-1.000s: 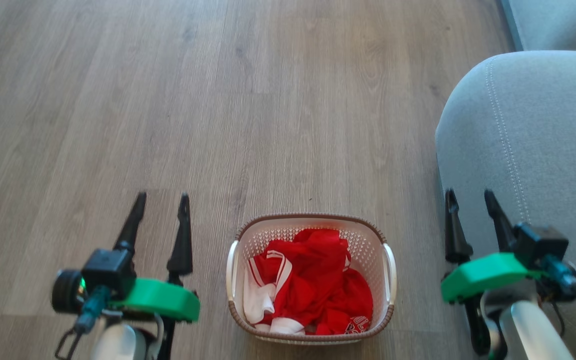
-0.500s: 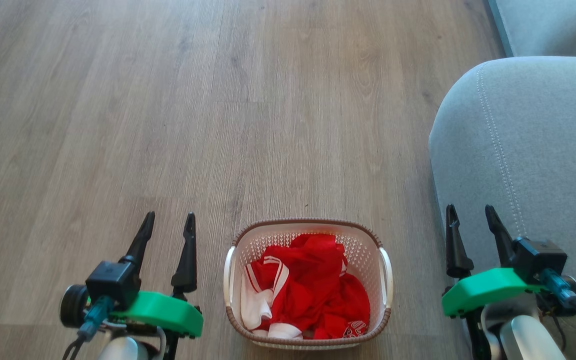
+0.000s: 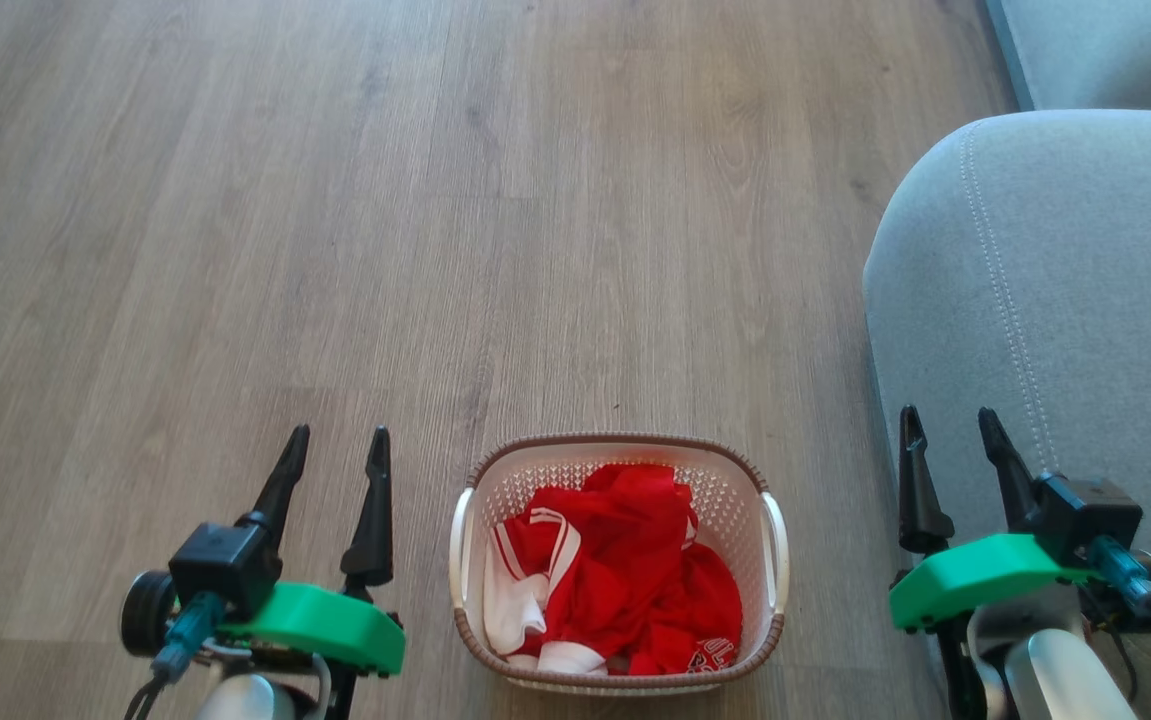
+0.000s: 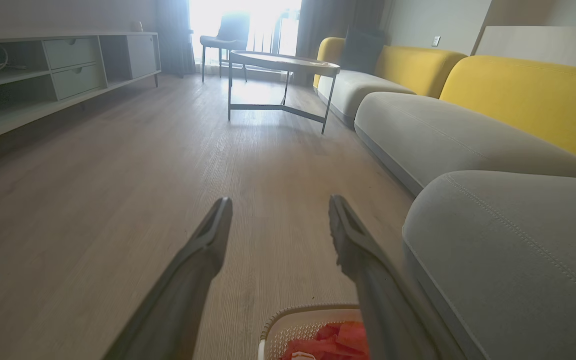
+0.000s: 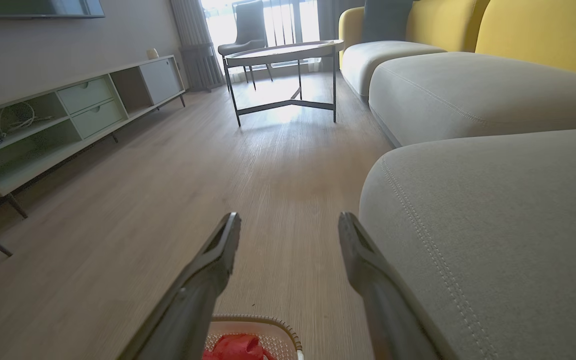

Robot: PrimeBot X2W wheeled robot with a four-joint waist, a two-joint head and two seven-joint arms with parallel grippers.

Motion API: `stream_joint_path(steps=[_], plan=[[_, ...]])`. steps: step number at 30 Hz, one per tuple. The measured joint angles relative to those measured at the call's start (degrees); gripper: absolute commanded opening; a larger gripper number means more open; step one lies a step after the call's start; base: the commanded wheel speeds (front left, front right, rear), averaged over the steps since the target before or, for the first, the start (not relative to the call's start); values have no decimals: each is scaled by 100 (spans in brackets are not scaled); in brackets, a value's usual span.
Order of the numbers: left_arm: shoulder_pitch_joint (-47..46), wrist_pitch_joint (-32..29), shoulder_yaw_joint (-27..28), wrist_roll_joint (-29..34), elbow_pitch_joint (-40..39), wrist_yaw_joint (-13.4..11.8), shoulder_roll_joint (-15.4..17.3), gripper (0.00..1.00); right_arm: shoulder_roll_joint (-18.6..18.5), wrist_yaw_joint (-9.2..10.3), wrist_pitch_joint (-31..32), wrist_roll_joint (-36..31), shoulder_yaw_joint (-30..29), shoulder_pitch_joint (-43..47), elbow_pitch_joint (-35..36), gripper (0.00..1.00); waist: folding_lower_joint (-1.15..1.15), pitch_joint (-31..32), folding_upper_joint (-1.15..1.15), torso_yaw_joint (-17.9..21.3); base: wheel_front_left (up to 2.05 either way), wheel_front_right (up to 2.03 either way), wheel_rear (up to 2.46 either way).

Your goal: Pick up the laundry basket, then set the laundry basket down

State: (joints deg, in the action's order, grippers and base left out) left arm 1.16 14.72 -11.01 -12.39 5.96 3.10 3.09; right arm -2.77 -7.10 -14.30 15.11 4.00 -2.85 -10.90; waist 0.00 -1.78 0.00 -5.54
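The small white perforated plastic laundry basket with the brown braided-look rim stood upright on the grey-brown wood-plank floor, at 6 o'clock in my head view. It held a loose heap of red-and-white clothes, piled about to the rim and nothing hanging over. Its two white side handles sat at its 9 o'clock and 3 o'clock.

My left jaws stood at the basket's 9 o'clock and my right jaws at its 3 o'clock. Both were spread apart, held nothing and were clear of the handles. Each wrist view caught the rim low down, between or beside my fingers.

A basket on the floor with empty jaws on either side suits both a basket waiting to be lifted and one already put back down, and I could not tell which.

The grey upholstered sofa seat bulged at 3 o'clock, close beyond my right jaws. I judged that the nearest risk: a swing outward on that side could drag a finger into the fabric. The handles looked thin and smooth. A grip that closed on one before the other would likely tip the basket and spill the loose clothes.
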Motion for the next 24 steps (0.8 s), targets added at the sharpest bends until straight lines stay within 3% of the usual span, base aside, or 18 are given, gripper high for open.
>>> stream_joint_path(steps=[23,24], plan=[[-1,0,49,-68,21,49,-1,100,1,0,0,0,14,-1,-79,100,0,19,0,29,0,0,0],[-1,0,51,-125,21,78,-1,0,1,0,0,0,14,-1,-82,0,0,15,0,31,0,0,0]])
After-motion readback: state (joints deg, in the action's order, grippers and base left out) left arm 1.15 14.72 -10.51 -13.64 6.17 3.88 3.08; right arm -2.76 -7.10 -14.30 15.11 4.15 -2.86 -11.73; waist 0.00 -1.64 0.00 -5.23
